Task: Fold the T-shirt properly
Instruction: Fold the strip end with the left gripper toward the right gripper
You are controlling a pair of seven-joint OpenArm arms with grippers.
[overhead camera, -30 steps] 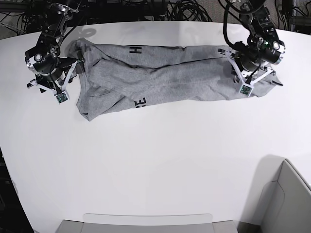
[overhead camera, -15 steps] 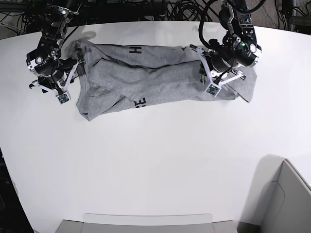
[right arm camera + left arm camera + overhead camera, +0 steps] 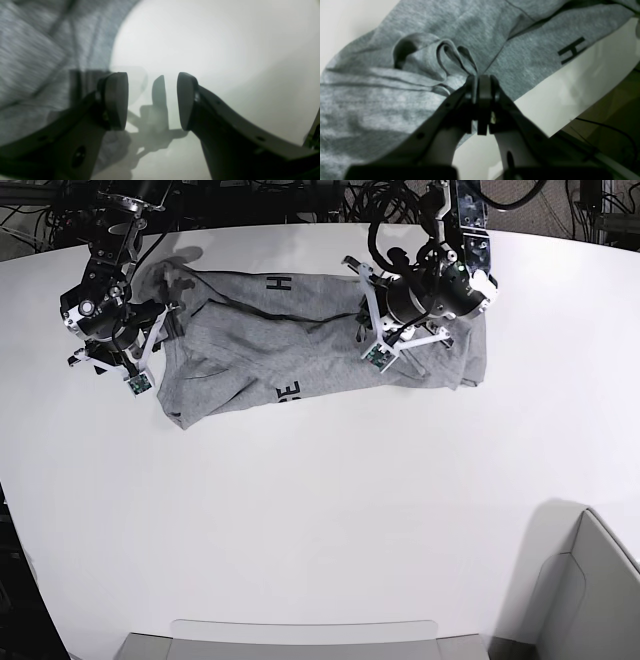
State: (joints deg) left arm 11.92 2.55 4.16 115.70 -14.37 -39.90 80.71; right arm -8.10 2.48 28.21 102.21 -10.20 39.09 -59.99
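Observation:
The heather-grey T-shirt [image 3: 250, 340] lies in a long crumpled band across the back of the white table [image 3: 320, 500], with black letters [image 3: 278, 283] showing near its far edge. My left gripper [image 3: 368, 315] is shut on a bunched fold of the T-shirt [image 3: 395, 100], held over the shirt's right half, which is doubled back under it. In the left wrist view the left gripper [image 3: 481, 78] pinches several layers of cloth. My right gripper [image 3: 148, 345] hovers at the shirt's left end. The right gripper [image 3: 152, 100] is open over bare table, with the T-shirt [image 3: 30, 50] just beside one finger [image 3: 116, 100].
A grey bin [image 3: 590, 580] stands at the front right corner. A flat grey tray [image 3: 300, 635] sits along the front edge. Dark cables [image 3: 380, 200] run behind the table's far edge [image 3: 582, 82].
My left gripper has carried the shirt's right end leftward, doubling it over the body. The right arm has shifted only slightly and stays open.

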